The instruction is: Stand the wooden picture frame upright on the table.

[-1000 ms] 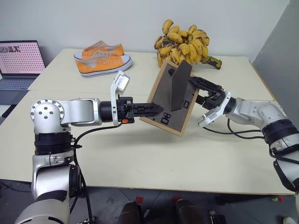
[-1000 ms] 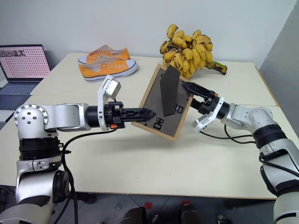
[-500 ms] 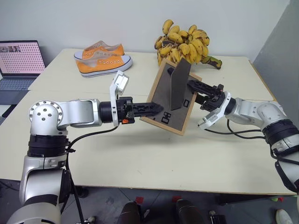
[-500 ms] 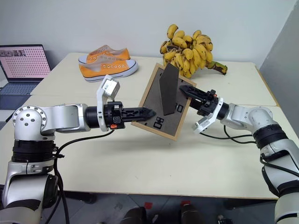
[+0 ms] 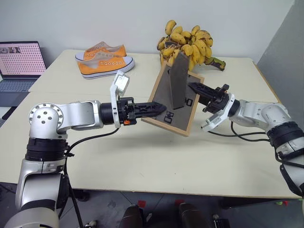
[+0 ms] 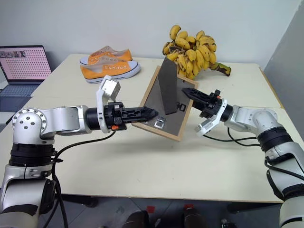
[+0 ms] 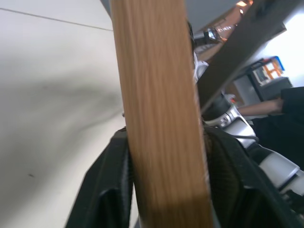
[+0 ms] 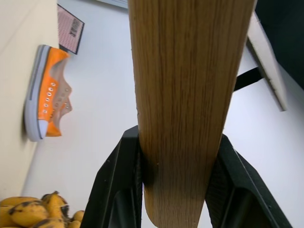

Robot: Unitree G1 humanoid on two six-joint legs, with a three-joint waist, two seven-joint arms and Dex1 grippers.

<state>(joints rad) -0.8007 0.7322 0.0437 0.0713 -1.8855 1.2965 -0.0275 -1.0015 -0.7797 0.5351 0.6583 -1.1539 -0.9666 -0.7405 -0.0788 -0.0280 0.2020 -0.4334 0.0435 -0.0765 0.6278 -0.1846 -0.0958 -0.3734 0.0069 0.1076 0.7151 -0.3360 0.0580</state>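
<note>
The wooden picture frame (image 5: pixel 173 95) hangs tilted above mid-worktop (image 5: pixel 156 161), stand out. Right tool (image 5: pixel 194 89) clamps its right edge; left tool (image 5: pixel 161 108) straddles the left, grip unclear. Lower squarely onto stand and bottom edge.

Both arms reached inward, roughly level. The left end effector (image 5: pixel 160 109) pointed right, its fingers (image 7: pixel 107 190) straddling a wooden edge. The right end effector (image 5: pixel 194 88) pointed left, its fingers (image 8: pixel 124 185) clamped on the opposite edge.
</note>
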